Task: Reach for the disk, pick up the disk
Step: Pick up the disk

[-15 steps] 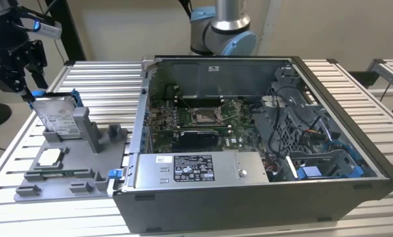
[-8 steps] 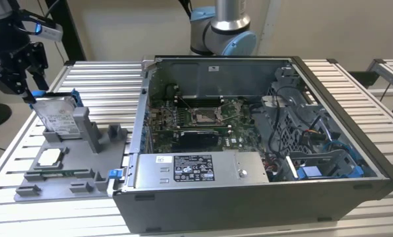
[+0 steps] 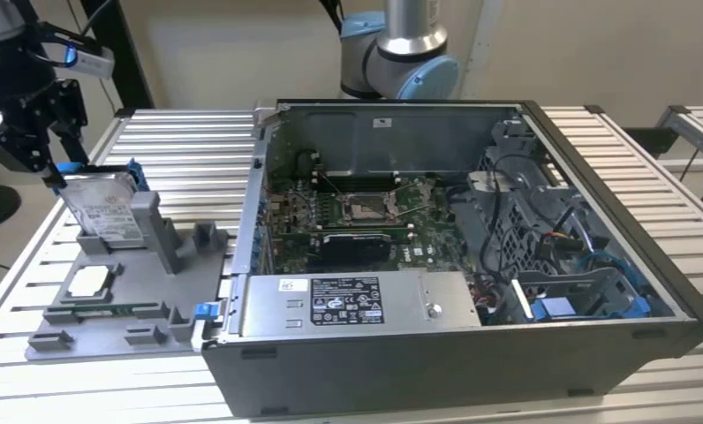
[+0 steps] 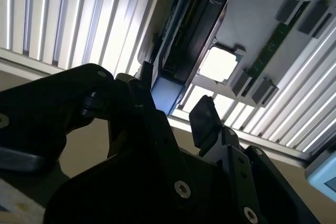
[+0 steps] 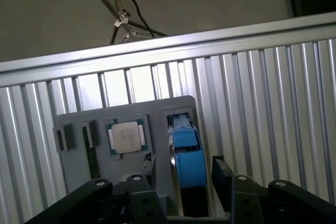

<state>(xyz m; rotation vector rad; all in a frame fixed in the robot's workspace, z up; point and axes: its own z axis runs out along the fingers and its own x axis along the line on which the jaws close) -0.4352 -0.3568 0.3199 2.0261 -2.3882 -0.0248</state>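
The disk (image 3: 104, 210) stands on edge in a slot of the grey holder plate (image 3: 151, 291) at the exterior view's left, silver with a white label and a blue frame. My black gripper (image 3: 57, 170) hangs just over its top corner. In both wrist views the disk's blue edge (image 5: 187, 162) (image 4: 164, 94) lies between my two fingers. The gripper (image 5: 184, 174) (image 4: 173, 100) is open, with a small gap on each side of the disk. One dark fingertip (image 5: 220, 171) sits beside the blue frame, apart from it.
A white-topped square chip (image 3: 93, 281) (image 5: 126, 136) and a green memory stick (image 3: 104, 310) sit in the same holder plate. An open computer case (image 3: 470, 247) with a grey box (image 3: 351, 305) stands on the slatted metal table (image 3: 186, 141). Another arm's base (image 3: 399, 53) is behind.
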